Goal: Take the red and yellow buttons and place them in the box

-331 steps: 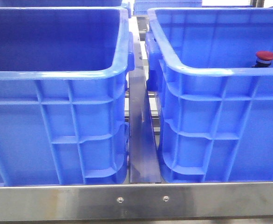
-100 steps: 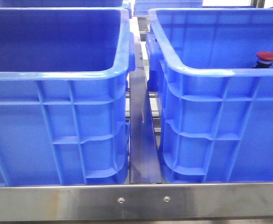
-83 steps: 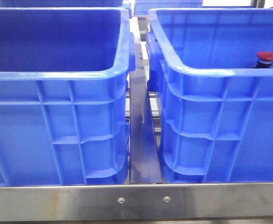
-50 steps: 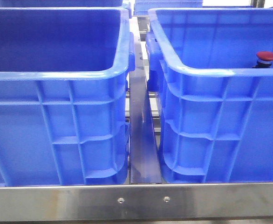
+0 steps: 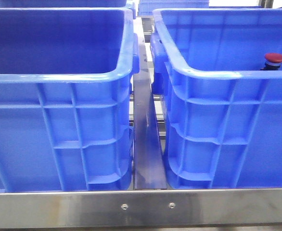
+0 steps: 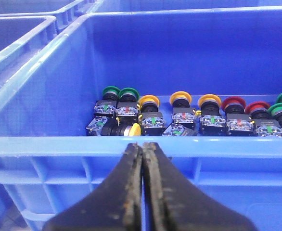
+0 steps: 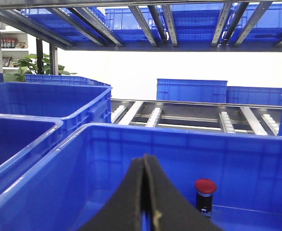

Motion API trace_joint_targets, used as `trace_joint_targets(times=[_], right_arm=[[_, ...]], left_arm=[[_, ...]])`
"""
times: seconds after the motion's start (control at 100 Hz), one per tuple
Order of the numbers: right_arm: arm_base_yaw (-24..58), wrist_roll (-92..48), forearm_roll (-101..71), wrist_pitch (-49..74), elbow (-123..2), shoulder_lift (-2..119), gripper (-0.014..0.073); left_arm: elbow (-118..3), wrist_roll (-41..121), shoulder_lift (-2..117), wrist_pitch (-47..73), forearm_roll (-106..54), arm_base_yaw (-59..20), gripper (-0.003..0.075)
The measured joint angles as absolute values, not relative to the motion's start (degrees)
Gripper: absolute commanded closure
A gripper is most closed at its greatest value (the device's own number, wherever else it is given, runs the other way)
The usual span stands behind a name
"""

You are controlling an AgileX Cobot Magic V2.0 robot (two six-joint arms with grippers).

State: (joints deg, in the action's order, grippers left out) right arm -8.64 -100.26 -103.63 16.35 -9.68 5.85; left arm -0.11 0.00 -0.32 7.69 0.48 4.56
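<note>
Two blue crates side by side on the steel rack: left crate (image 5: 59, 77), right box (image 5: 227, 77). One red button (image 5: 275, 58) upright inside the box, near its back wall. Left gripper (image 6: 142, 149) fingers pressed together, empty, just outside a crate rim, facing a row of green, yellow (image 6: 181, 98) and red buttons inside. Right gripper (image 7: 145, 161) likewise closed, empty, above the box.

The front view looks low and level, close against the ribbed outer walls of two deep blue plastic crates (image 5: 59, 139). The left wrist view peers over a crate rim from just outside; front and right wrist views share the red-capped push button (image 5: 275, 59) (image 7: 205, 187).
</note>
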Motion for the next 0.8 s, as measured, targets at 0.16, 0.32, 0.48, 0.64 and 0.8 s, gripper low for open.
trace_joint_targets(times=[0.16,0.32,0.48,0.64,0.8], right_arm=[[-8.64,-100.26,-103.63,16.35,-9.68,5.85,0.0661],[-8.64,-100.26,-103.63,16.35,-9.68,5.85,0.0661],[-8.64,-100.26,-103.63,16.30,-9.68,5.85,0.0661],[-8.64,-100.26,-103.63,16.30,-9.68,5.85,0.0661],[-8.64,-100.26,-103.63,16.30,-9.68,5.85,0.0661]], left_arm=[[-0.11,0.00,-0.32,6.04,0.48,4.56,0.0741],[-0.11,0.00,-0.32,5.21,0.48,4.56,0.0741],[-0.11,0.00,-0.32,5.21,0.48,4.56,0.0741],[-0.11,0.00,-0.32,5.21,0.48,4.56,0.0741],[-0.11,0.00,-0.32,5.21,0.48,4.56,0.0741]])
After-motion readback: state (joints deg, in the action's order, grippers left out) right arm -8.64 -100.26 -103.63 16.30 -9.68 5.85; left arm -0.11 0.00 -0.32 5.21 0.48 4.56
